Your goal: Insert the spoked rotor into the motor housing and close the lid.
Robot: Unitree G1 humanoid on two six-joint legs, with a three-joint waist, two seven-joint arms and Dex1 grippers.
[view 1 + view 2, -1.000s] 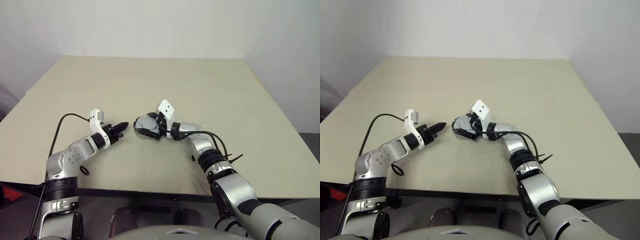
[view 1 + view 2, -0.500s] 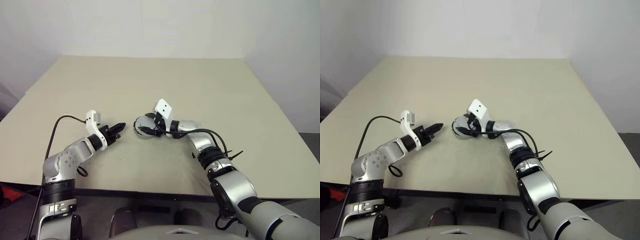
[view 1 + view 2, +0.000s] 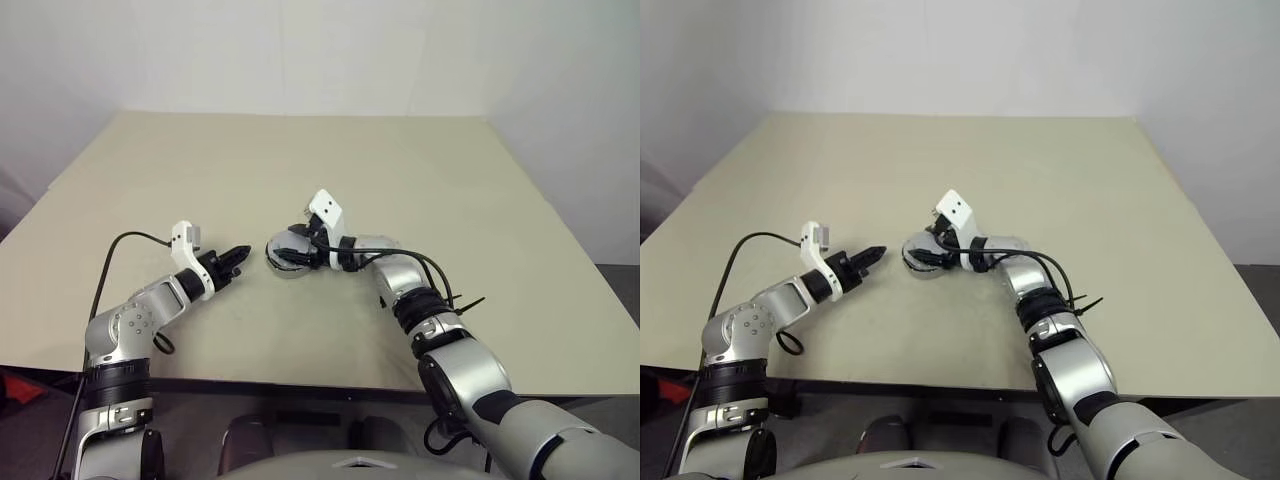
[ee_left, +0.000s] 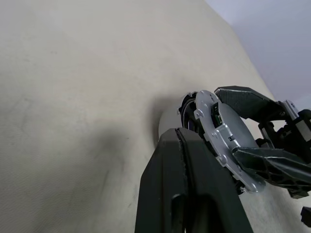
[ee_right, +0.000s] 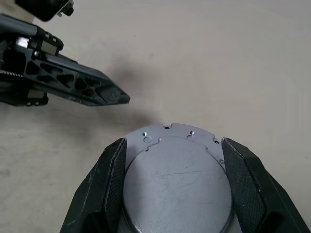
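Note:
The lid (image 5: pixel 177 170), a round silver-grey disc, lies about flat between my right gripper's (image 5: pixel 173 143) two black fingers, which press on its opposite edges. Right under it is the motor housing (image 4: pixel 187 108), which the lid (image 4: pixel 226 141) largely covers. In the head views this group sits at mid-table (image 3: pixel 285 255). My left gripper (image 3: pixel 240 253) is shut and holds nothing, its tip pointing at the housing from a short gap to the left. The spoked rotor is hidden.
The beige table (image 3: pixel 400 160) stretches wide around the parts and ends at white walls behind. A black cable (image 3: pixel 130 240) loops from my left wrist, and another runs along my right forearm (image 3: pixel 430 270).
My right gripper's fingers have closed in onto the lid's edges. The left arm has stayed where it was.

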